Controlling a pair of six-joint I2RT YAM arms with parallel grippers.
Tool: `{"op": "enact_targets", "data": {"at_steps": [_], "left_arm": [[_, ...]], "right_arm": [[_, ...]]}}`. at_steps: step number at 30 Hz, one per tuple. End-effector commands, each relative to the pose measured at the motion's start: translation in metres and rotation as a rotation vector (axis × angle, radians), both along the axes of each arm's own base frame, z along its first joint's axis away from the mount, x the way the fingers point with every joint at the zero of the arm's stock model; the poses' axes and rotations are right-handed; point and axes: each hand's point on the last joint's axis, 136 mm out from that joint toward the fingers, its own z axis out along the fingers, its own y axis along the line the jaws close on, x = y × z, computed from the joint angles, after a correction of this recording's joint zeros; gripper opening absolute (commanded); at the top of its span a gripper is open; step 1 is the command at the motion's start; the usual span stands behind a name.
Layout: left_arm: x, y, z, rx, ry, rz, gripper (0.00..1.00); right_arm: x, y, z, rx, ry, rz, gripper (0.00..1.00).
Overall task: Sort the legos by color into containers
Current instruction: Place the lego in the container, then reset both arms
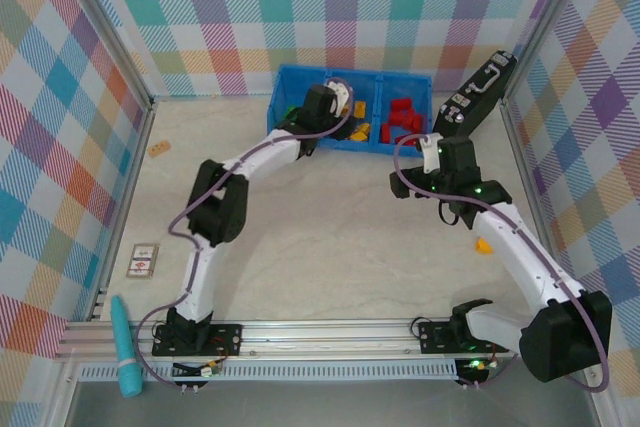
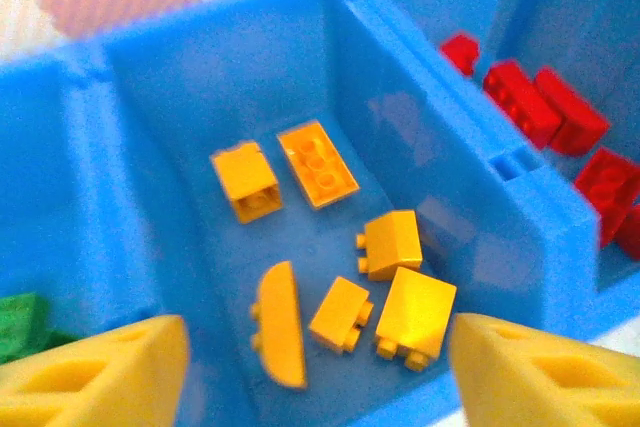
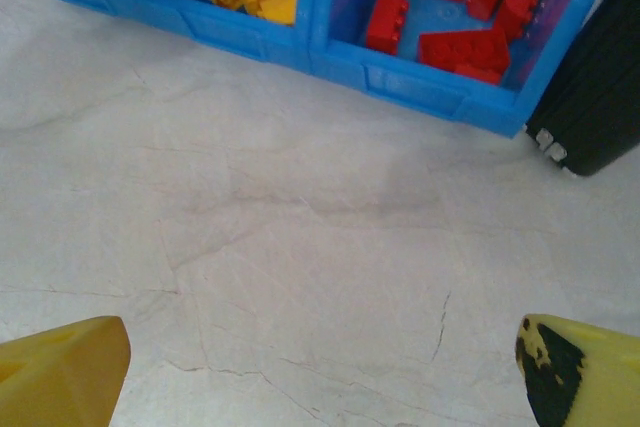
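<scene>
My left tool hangs with its yellow fingers spread and nothing between them, right over the middle compartment of the blue tray. Just below and beyond the fingertips lie the yellow legos, six of them loose on that compartment's floor, clear of my fingers. Past the wall to their left, a green lego shows in the left compartment. To the right, the red legos sit in the right one.

My right tool is spread wide too, holding nothing, over bare counter in front of the tray. The tray's near wall is well ahead of it, and the compartment with the red legos stands just beside a black case. From above, a stray lego, yellow-orange, lies on the counter beside my right arm, nearer the bases than the tool.
</scene>
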Motion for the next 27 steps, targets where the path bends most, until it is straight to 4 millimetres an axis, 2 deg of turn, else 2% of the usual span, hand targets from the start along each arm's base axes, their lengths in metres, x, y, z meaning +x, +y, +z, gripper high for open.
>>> {"op": "enact_targets", "data": {"at_steps": [1, 3, 5, 8, 11, 12, 14, 17, 23, 27], "left_arm": [[-0.026, 0.044, 0.122, -0.09, -0.29, 0.087, 0.76], [-0.048, 0.08, 0.13, -0.081, -0.313, 0.143, 0.8], [-0.066, 0.118, 0.122, -0.046, -0.298, 0.213, 0.83], [-0.095, 0.18, 0.101, -0.007, -0.256, 0.338, 0.89], [-0.123, 0.24, 0.08, -0.039, -0.236, 0.46, 0.96], [-0.131, 0.257, 0.072, -0.066, -0.231, 0.488, 1.0], [-0.143, 0.284, 0.055, -0.102, -0.233, 0.55, 1.0], [-0.155, 0.308, 0.027, -0.104, -0.217, 0.605, 1.0], [-0.169, 0.328, -0.039, -0.142, -0.144, 0.673, 1.0], [-0.173, 0.338, -0.061, -0.194, -0.193, 0.72, 1.0]], "right_arm": [[0.017, -0.007, 0.017, 0.047, -0.118, -0.079, 0.99], [0.023, -0.017, 0.015, 0.02, -0.174, -0.132, 0.99], [0.027, -0.028, 0.009, 0.001, -0.215, -0.183, 0.99], [0.03, -0.04, -0.002, -0.004, -0.246, -0.236, 0.99], [0.028, -0.053, -0.016, 0.015, -0.226, -0.297, 0.99], [0.028, -0.056, -0.022, 0.025, -0.204, -0.317, 0.99], [0.027, -0.059, -0.031, 0.03, -0.178, -0.331, 0.99], [0.024, -0.063, -0.041, 0.009, -0.16, -0.338, 0.99], [0.018, -0.072, -0.045, 0.018, -0.192, -0.373, 0.99], [0.014, -0.073, -0.052, 0.017, -0.184, -0.37, 0.99]]}}
